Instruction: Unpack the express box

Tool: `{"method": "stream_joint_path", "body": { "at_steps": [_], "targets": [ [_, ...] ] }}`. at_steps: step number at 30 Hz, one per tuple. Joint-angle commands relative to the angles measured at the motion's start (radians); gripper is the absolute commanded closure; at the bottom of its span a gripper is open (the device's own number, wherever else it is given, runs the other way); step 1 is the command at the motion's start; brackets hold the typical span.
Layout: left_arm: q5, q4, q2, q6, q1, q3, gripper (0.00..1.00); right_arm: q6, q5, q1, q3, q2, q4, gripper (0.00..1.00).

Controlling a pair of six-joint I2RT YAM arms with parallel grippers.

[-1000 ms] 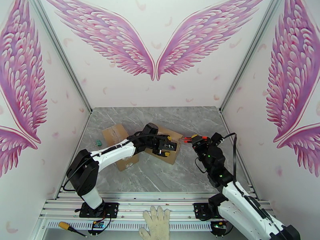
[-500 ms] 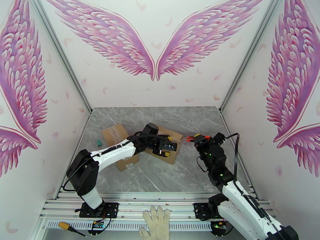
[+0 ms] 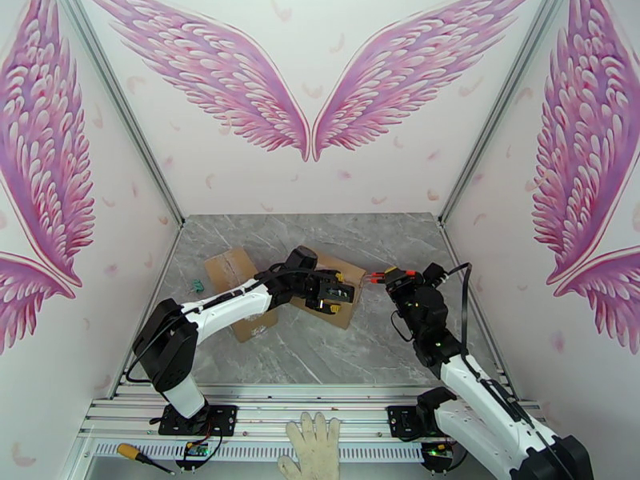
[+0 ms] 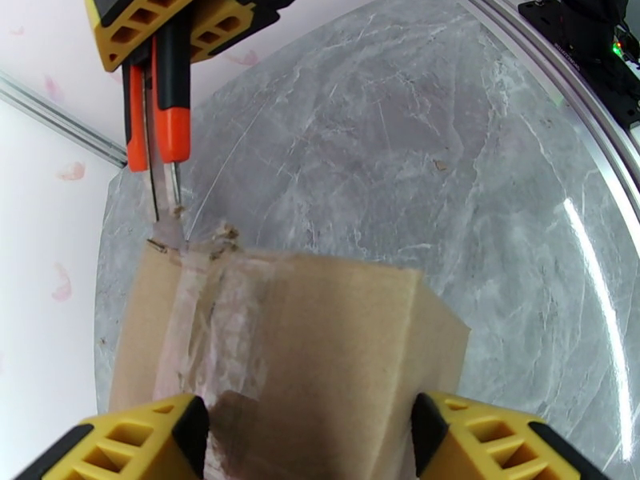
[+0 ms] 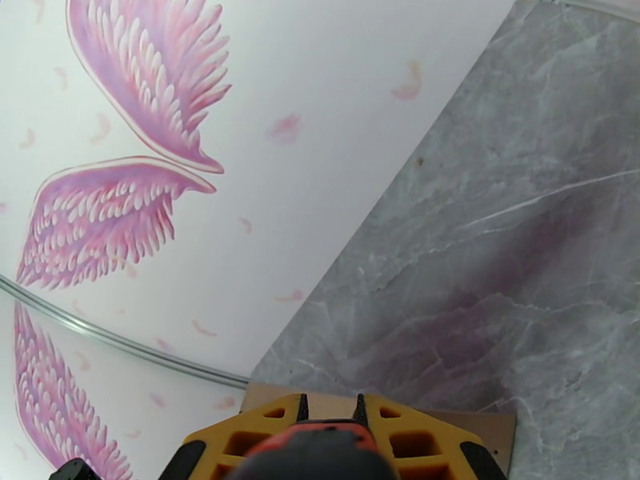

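The express box is a brown carton lying mid-table, with clear tape along its top seam. My left gripper reaches over it, and its yellow fingers stand open over the top of the box. My right gripper is shut on an orange-handled cutter. In the left wrist view the cutter points down from the right gripper, its blade tip at the taped far edge of the box. The cutter's handle sits between the right gripper's yellow fingers.
A second cardboard box lies left of the express box, partly under my left arm. A small green item sits by the left wall. A glove and a screwdriver rest on the near rail. Walls close both sides.
My right wrist shifted a little, nudging the cutter slightly to the right and back. The left arm and the box stayed still.
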Motion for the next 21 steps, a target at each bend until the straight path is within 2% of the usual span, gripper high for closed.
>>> {"method": "stream_joint_path", "body": {
  "at_steps": [1,13,21],
  "targets": [
    [0.002,0.012,0.02,-0.015,-0.005,0.024,0.28,0.001,-0.028,-0.009,0.022,0.018,0.039,1.0],
    [-0.007,0.015,0.023,-0.025,-0.005,0.027,0.29,0.031,-0.003,-0.013,-0.004,-0.017,-0.01,1.0],
    [-0.043,0.05,0.038,-0.029,-0.005,0.04,0.27,0.068,-0.099,-0.014,-0.01,0.013,-0.036,1.0]
  ]
}}
